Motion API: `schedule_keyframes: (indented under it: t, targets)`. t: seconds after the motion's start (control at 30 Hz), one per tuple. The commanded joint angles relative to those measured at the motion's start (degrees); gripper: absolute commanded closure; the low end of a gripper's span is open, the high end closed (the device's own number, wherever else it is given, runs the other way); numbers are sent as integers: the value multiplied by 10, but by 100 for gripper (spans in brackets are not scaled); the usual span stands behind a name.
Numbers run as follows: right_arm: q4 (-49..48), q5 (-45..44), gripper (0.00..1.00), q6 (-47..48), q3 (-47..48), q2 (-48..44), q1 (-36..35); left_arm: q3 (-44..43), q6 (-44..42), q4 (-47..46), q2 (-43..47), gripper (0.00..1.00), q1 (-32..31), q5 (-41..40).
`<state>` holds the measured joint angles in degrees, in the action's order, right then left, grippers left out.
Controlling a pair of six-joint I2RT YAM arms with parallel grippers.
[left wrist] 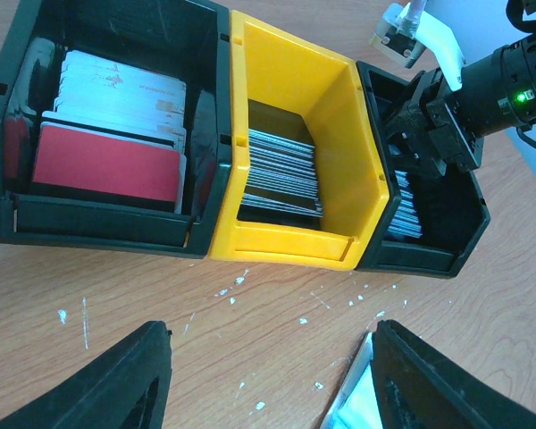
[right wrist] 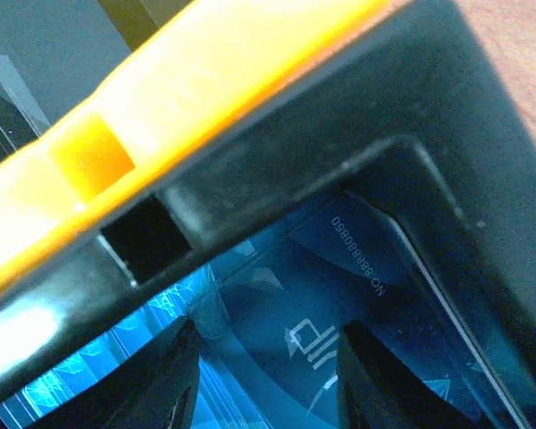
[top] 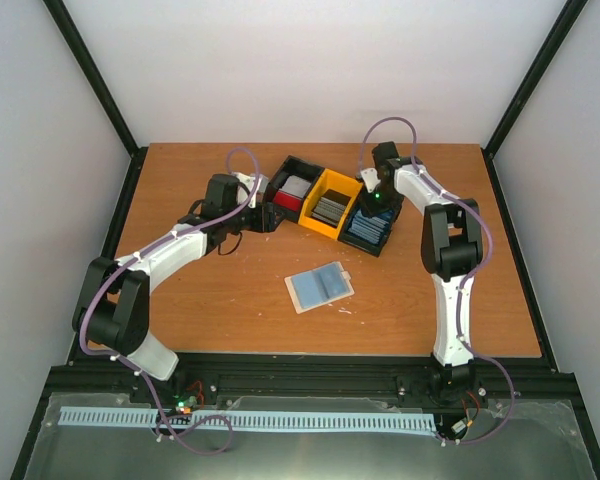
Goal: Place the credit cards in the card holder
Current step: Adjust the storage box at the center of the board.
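Right fingers (right wrist: 156, 384) stand apart, empty, low in the end compartment of the black-and-yellow three-bin plastic tray (left wrist: 286, 246), close against its wall, over pale blue plastic cards (right wrist: 277, 295). Left fingers (left wrist: 134, 375), spread and empty, hover before the tray. The flat pale folding card holder (top: 320, 288) lies apart on the wooden bench (top: 230, 310), with room all round.

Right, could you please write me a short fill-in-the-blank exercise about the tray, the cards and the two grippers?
1. The middle compartment of the black-and-yellow plastic bin tray is ____.
2. The right gripper reaches into the compartment of ____ plastic cards.
3. The red-topped card stack sits in the tray's ____ compartment.
4. The left gripper, hovering over the brown wooden table, is ____.
Missing words: yellow; blue; left; open.
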<state>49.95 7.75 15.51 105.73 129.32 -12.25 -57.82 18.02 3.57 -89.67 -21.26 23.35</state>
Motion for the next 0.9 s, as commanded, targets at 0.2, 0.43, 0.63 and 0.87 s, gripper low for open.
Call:
schedule_keyframes:
  t: [0.2, 0.43, 0.63, 0.87]
  targets:
    - [44, 48, 53, -19, 64, -52, 1, -28, 13, 4, 6, 36, 10, -45]
    - [49, 81, 50, -10, 111, -56, -33, -150, 52, 127, -100, 30, 63, -102]
    - [30, 61, 50, -35, 135, -22, -52, -278, 39, 151, -211, 28, 82, -115]
    - [2, 73, 49, -58, 147, -5, -69, -448, -10, 195, -356, 30, 84, -41]
